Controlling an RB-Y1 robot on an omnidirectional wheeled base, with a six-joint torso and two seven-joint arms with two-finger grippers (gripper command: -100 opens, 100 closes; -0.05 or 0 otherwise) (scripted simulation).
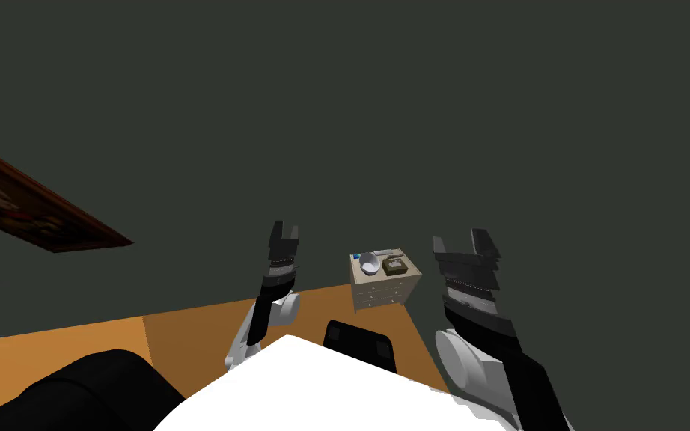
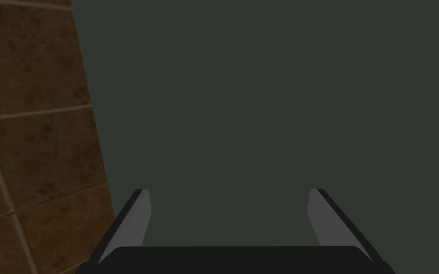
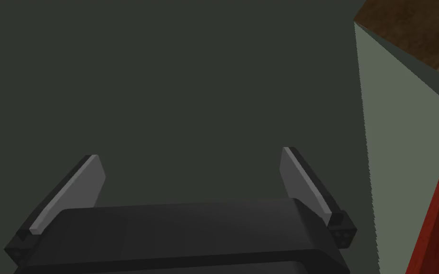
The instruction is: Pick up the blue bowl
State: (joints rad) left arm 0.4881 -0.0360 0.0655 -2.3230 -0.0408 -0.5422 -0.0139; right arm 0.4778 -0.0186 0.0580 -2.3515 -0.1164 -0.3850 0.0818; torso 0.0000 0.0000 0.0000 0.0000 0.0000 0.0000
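Observation:
A pale, whitish bowl (image 1: 369, 263) sits on top of a small beige drawer unit (image 1: 385, 292) against the dark wall, far ahead of me in the head view. Both arms are raised in front of me, well short of it. My left gripper (image 1: 285, 227) points up at the wall, to the left of the unit. In the left wrist view the left gripper (image 2: 229, 192) is open and holds nothing. My right gripper (image 1: 465, 238) rises to the right of the unit. The right wrist view has the right gripper (image 3: 191, 157) open and empty too.
A small blue item (image 1: 356, 257) and a dark brown box-like object (image 1: 394, 265) share the unit's top with the bowl. Orange-brown floor (image 1: 201, 329) lies between me and the unit. A framed picture (image 1: 33, 206) hangs at left, and a black rounded object (image 1: 74, 393) sits near my lower left.

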